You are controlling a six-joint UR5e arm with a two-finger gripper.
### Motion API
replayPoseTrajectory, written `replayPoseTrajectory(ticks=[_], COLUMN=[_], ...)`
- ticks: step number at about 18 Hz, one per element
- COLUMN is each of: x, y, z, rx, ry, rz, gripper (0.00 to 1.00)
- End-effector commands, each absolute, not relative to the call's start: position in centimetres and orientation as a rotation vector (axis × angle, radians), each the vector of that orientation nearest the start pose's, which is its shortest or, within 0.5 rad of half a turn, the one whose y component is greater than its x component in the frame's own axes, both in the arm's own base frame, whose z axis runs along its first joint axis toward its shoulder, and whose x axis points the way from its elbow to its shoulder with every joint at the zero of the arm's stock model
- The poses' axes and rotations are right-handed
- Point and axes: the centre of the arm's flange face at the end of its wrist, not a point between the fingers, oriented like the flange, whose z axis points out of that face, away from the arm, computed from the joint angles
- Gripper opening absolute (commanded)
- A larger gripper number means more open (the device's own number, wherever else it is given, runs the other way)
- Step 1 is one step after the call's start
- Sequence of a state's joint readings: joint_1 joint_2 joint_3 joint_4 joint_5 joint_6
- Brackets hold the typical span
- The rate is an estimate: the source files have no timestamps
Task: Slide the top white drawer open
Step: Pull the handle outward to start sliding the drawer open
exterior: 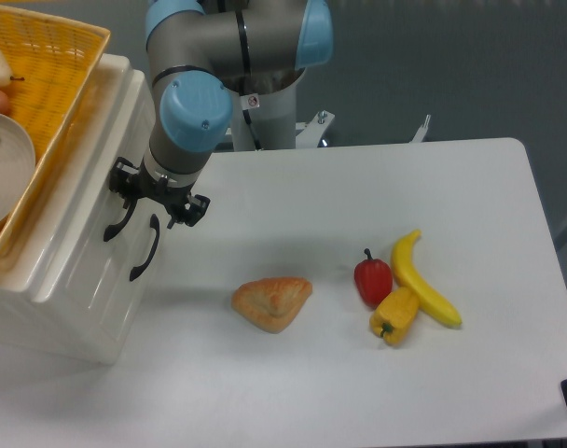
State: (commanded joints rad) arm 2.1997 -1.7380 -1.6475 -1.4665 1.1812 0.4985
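Top white drawer (78,201): upper of the two drawer fronts on the cream cabinet at the left edge of the table (377,392), under the yellow basket (55,56); it looks shut or barely out — hard to tell from this angle
Its handle (118,220): curved black bar, long axis running up and down the tilted drawer face; the lower drawer's handle (145,250) sits just beside it, to the right and lower
Gripper (156,194): right at the upper end of the top handle, black fingers apparently touching or hooked round it
Jaw state: open — the fingers are apart, not closed on the black handle
Key relation: the handle lies just below and left of the gripper; the free way out for the drawer is toward the open table on the right
Arm pose: wrist reaches down and left from the base behind, blue joint cap directly above the gripper
Judgement: pull should run straight out along the drawer's travel; a slanted pull could slip off or drag the cabinet
Well apart: pastry (272,302), red pepper (373,280), yellow pepper (394,314), banana (423,278)
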Motion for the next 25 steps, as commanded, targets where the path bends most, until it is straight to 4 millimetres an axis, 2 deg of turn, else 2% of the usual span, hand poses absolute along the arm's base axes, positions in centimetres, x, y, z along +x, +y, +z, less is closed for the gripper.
replayPoseTrajectory(ticks=[9, 18, 25], x=[-17.6, -17.41, -17.32], y=[53.43, 53.3, 53.18], z=[38.5, 39.05, 39.21], rx=[-2.976, -2.971, -2.97], ry=[-0.231, -0.228, -0.228], rz=[-0.605, -0.596, -0.595], gripper=[0.54, 0.3, 0.21])
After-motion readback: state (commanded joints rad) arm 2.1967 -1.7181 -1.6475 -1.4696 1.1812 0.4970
